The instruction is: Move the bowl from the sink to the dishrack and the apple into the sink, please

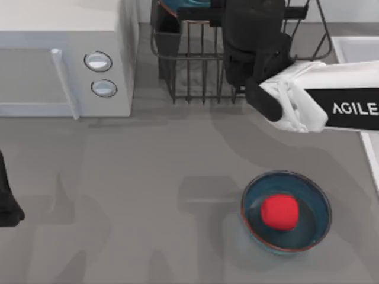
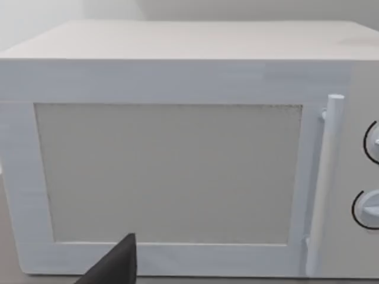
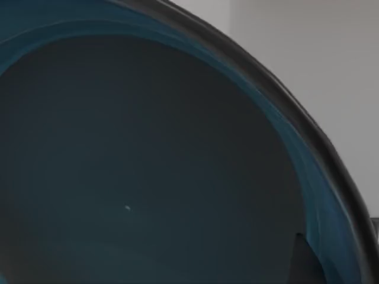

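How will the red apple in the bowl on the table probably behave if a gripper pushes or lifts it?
The apple looks rounded but slightly blocky, so it would likely rock or slide more than roll far. It sits inside a teal bowl whose raised wall should catch it if pushed. Its smooth skin may be slippery between two fingers, so a centred grip seems safer.

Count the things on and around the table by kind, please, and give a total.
Bowls: 2, one in the dishrack by the right gripper, bowl; one on the table
Apples: 1
Microwaves: 1
Dishracks: 1
Sinks: 1
Total: 6
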You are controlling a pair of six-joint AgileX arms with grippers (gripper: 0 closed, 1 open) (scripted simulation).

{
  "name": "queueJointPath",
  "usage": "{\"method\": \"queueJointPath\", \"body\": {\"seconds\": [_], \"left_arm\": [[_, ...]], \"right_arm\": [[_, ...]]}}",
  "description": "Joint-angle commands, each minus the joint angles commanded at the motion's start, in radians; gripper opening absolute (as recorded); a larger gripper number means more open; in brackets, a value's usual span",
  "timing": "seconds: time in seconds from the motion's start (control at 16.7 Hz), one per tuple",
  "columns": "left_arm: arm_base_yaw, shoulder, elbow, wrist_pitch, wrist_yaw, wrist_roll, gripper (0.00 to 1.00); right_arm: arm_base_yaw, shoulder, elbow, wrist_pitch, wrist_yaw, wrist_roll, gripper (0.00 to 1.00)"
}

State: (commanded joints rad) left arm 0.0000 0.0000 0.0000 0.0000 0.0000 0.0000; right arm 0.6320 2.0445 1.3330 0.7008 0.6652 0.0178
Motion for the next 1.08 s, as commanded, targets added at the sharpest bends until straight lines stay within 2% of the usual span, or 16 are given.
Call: {"method": "queueJointPath", "body": {"seconds": [0.18,0.96,1.08], "left_arm": [[0.0,0.0,0.0,0.0,0.0,0.0,1.0],[0.0,0.0,0.0,0.0,0.0,0.0,1.0],[0.0,0.0,0.0,0.0,0.0,0.0,1.0]], "right_arm": [[0.0,0.0,0.0,0.0,0.0,0.0,0.0],[0.0,0.0,0.0,0.0,0.0,0.0,0.98],[0.0,0.0,0.0,0.0,0.0,0.0,1.0]]}}
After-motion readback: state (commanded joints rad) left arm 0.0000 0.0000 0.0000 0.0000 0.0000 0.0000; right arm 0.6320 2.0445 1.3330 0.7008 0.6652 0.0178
